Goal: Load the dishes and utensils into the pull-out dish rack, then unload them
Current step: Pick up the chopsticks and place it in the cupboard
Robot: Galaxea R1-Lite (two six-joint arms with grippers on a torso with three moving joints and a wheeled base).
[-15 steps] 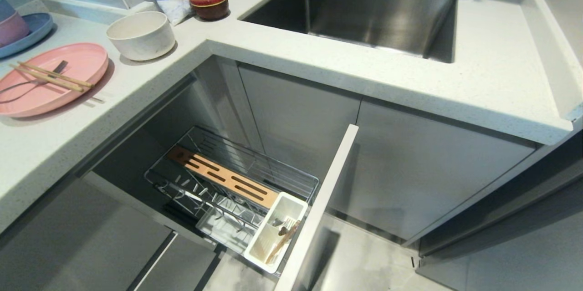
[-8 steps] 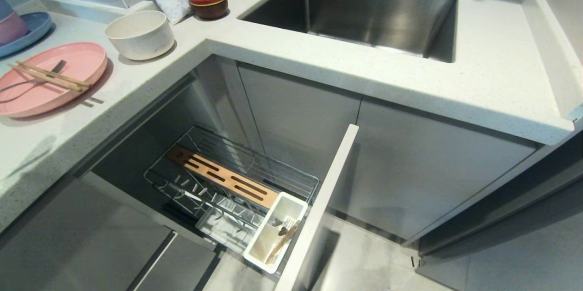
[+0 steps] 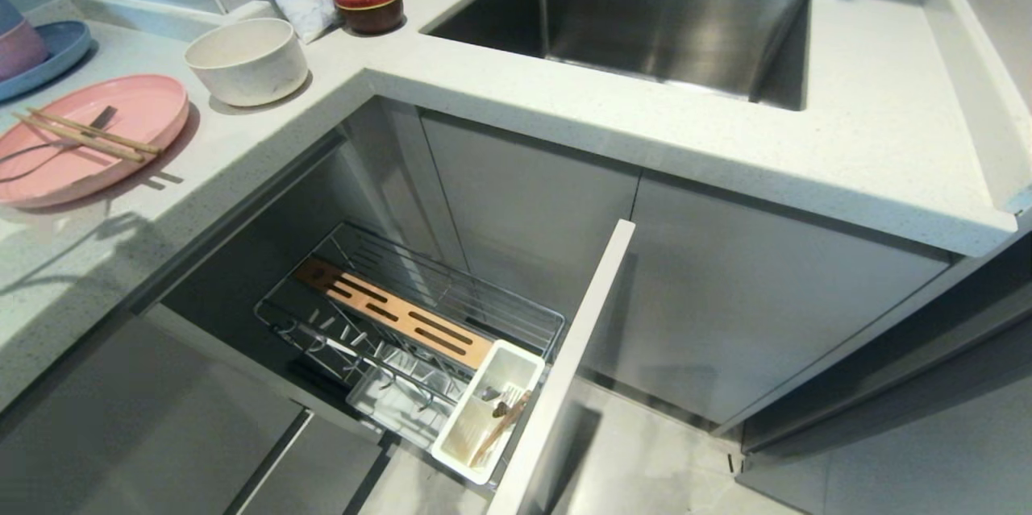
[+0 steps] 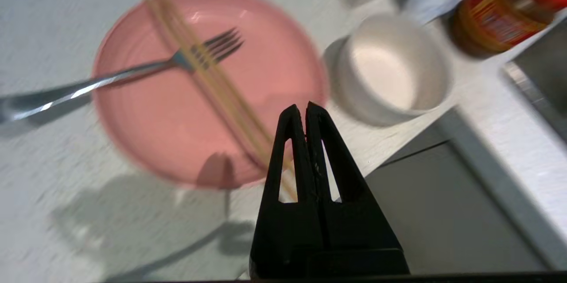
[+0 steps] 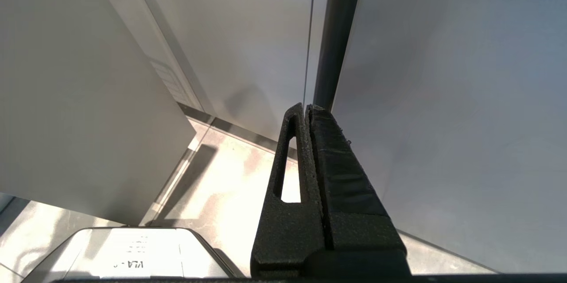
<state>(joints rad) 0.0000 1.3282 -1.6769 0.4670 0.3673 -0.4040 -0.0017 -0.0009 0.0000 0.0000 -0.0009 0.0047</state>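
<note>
Hovering clenched, empty left hand (image 4: 305,110) above pink plate (image 4: 177,132) edge, chopsticks (image 4: 208,75) just beneath.

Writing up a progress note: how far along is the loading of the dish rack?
Done: the pull-out dish rack stands open, and its white cutlery tray already holds some utensils. In hand: the left end effector, shut and empty, hovers by the pink plate. Left: plate, chopsticks, fork and cream bowl remain on the counter.

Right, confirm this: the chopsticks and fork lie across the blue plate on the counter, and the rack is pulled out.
Wrong on the plate. The chopsticks and fork lie across the pink plate, as the left wrist view shows; the blue plate sits further back. The rack is indeed pulled out.
</note>
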